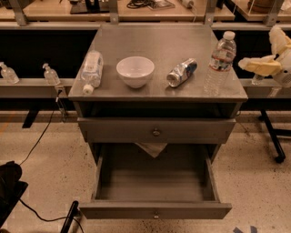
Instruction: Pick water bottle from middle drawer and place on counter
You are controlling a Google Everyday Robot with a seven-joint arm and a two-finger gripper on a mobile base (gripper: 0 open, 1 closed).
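Note:
The water bottle [220,63] stands upright at the right edge of the counter [154,43], with a white cap and a dark-and-red label band. My gripper [257,48] is off the counter's right side, open and empty, with a clear gap between it and the bottle. Its pale fingers [261,66] point left toward the bottle. The middle drawer [154,210] is pulled fully out toward the camera and its inside is bare.
On the counter lie a fatter clear bottle [91,68], a white bowl [135,70] and a crushed can [182,72]. A shut drawer [156,131] sits above the open one. Small pump bottles [50,73] stand on a left shelf. A wooden workbench [59,10] runs behind.

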